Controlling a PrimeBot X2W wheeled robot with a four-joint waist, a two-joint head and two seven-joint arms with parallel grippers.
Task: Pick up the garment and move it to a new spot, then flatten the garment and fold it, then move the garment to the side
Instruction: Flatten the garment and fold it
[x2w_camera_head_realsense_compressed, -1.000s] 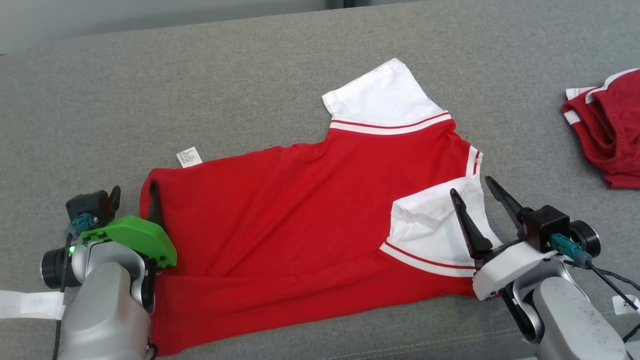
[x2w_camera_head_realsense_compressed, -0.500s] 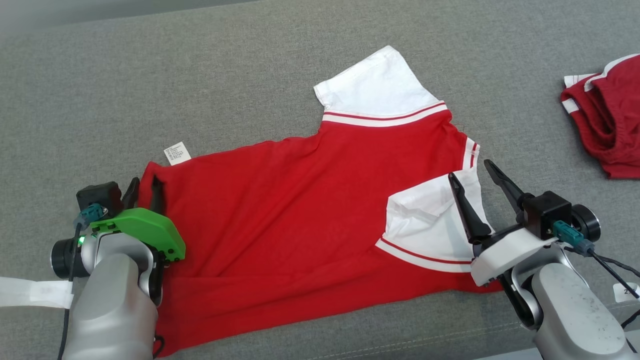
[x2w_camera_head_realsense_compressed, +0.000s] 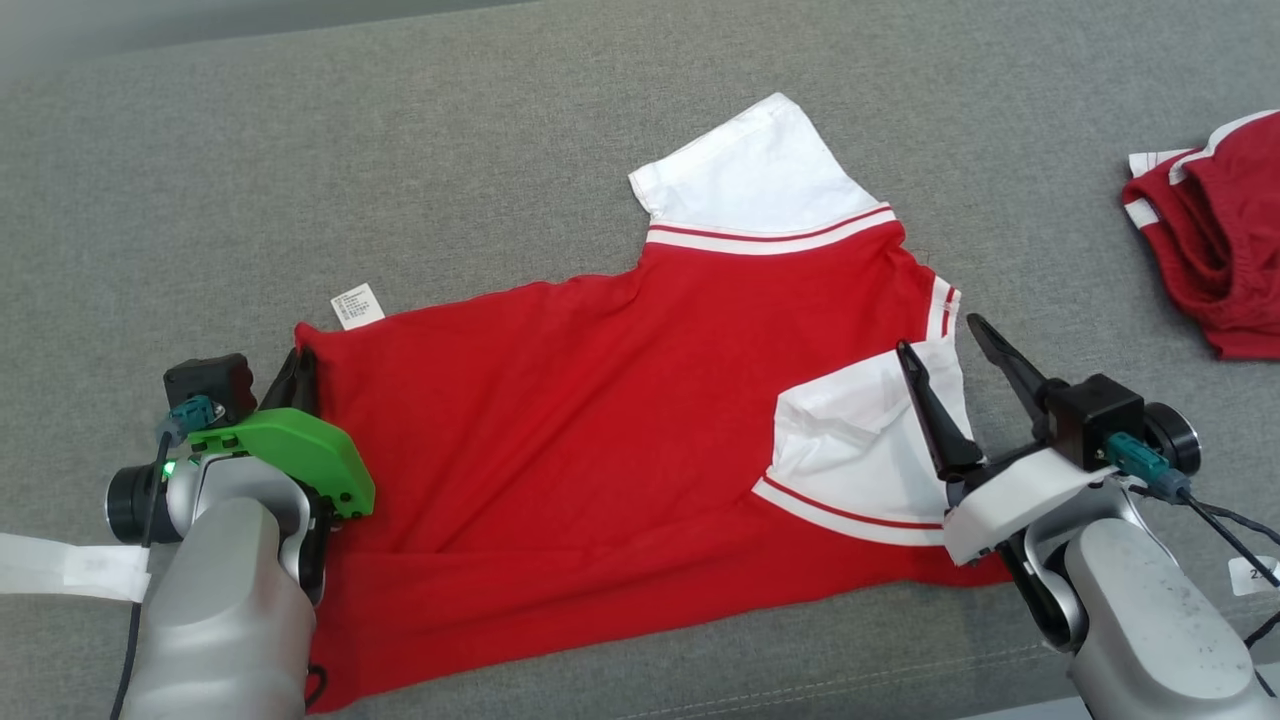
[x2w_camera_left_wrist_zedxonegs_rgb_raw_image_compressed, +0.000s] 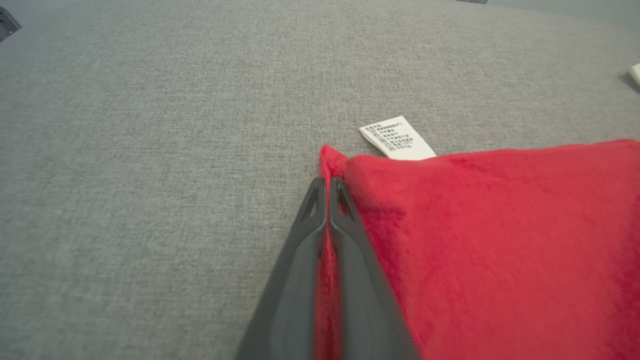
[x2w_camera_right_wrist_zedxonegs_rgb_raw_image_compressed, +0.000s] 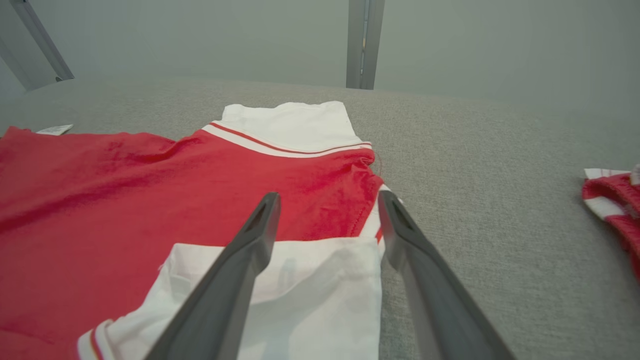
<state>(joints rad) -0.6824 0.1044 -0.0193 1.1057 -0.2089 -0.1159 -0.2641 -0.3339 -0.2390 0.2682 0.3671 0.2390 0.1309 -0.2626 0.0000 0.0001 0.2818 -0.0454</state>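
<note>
Red fabric is now pinched in the L claw (x2w_camera_head_realsense_compressed: 297, 375): its two dark fingers (x2w_camera_left_wrist_zedxonegs_rgb_raw_image_compressed: 300, 260) were spread either side of the garment's corner 1 s ago and have since come together on it. In the L wrist view, a strip of red cloth runs up the slit between them to the tips (x2w_camera_left_wrist_zedxonegs_rgb_raw_image_compressed: 327, 182).

R claw (x2w_camera_head_realsense_compressed: 938, 335): no change, jaws wide apart as before. It is poised above the near white sleeve (x2w_camera_head_realsense_compressed: 850, 440) w/ nothing gripped, and in the R wrist view (x2w_camera_right_wrist_zedxonegs_rgb_raw_image_compressed: 328, 196) the sleeve edge lies between the fingers.

Garment (x2w_camera_head_realsense_compressed: 600, 420), a red shirt, lies spread on the grey woven surface (x2w_camera_head_realsense_compressed: 450, 150).
- Hem corner is at the L claw; the body extends from there toward the R claw.
- White care label (x2w_camera_left_wrist_zedxonegs_rgb_raw_image_compressed: 397, 138) lies on the grey just beyond the gripped corner.
- Far white sleeve (x2w_camera_head_realsense_compressed: 750, 180) points away from the robot.

Second, darker red item (x2w_camera_head_realsense_compressed: 1215, 260) sits bunched on the robot's R, well apart from the shirt.
</note>
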